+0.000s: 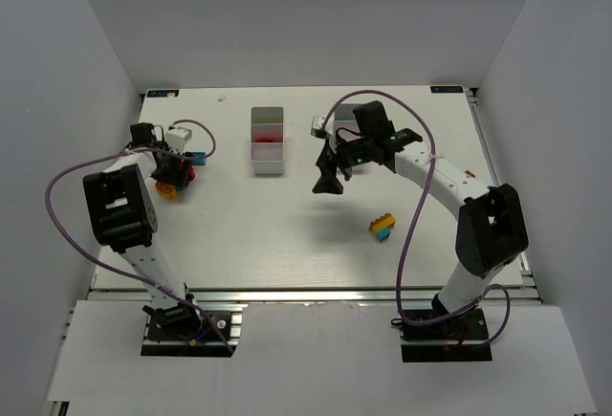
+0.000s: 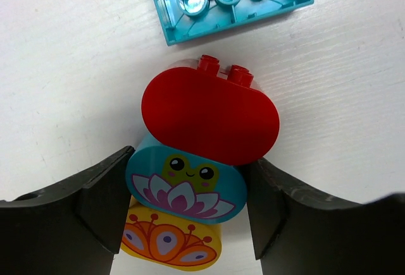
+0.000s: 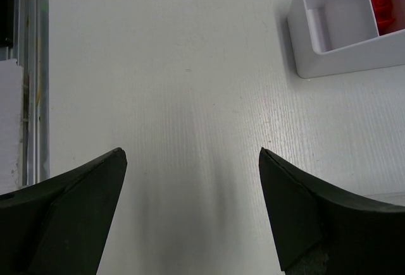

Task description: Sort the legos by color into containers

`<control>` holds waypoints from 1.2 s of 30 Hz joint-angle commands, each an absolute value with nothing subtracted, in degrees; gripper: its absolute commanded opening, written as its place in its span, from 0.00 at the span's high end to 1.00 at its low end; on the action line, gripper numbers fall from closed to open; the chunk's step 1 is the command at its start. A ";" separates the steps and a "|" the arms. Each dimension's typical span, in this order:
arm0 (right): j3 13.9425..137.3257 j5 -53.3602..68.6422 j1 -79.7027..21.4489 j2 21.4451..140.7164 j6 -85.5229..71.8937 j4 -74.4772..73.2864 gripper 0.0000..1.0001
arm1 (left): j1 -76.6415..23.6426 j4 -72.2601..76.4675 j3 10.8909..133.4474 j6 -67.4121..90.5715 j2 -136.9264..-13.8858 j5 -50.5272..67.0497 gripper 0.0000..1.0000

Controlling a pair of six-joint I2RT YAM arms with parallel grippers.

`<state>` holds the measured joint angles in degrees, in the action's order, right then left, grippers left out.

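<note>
Frog brick (image 2: 183, 183), teal and rounded with a frog-and-flower print, sits at the far left of the table (image 1: 287, 234), between the fingers of the left gripper (image 2: 186, 202). Both pads touch its sides, so the left gripper is pinching it. Red rounded brick (image 2: 209, 120) is joined to its far side, studs pointing away. Yellow rounded brick (image 2: 171, 243) with an orange print is against its near side. Teal rectangular brick (image 2: 231, 0) lies just beyond, hollow underside up, apart from the red one.

In the top view the left gripper (image 1: 172, 169) is low over this cluster.

Bin (image 1: 268, 169) stands at far centre. A red piece (image 1: 267, 135) is in its middle compartment; the other two look bare. Second bin (image 1: 346, 118) is to its right, mostly hidden behind the right arm, contents not visible.

Right gripper (image 1: 330, 182) hangs above bare table near the first bin. Its fingers are spread wide with nothing between them (image 3: 190, 161). Right wrist view catches a bin corner (image 3: 342, 57) with the red piece (image 3: 380, 3) inside.

Yellow brick (image 1: 383, 220) and blue brick (image 1: 384, 234) lie touching on the table, right of centre, well apart from both grippers.
</note>
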<state>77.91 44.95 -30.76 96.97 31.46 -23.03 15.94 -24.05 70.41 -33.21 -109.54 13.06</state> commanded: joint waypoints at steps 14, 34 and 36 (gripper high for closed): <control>74.62 41.84 -30.41 92.20 20.67 -11.26 0.10 | 15.30 -27.87 69.53 -22.95 -97.14 27.23 0.94; 94.56 38.59 -38.67 103.18 -32.87 -9.05 0.11 | -7.63 -7.56 43.95 1.40 -59.77 37.27 0.94; 94.31 38.15 -40.07 104.15 -32.78 -10.10 0.11 | -8.87 -7.82 43.60 1.58 -59.15 36.48 0.95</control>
<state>92.20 39.64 -38.65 103.35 -28.77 -9.32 -7.31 -10.94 44.12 -1.72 -61.04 36.14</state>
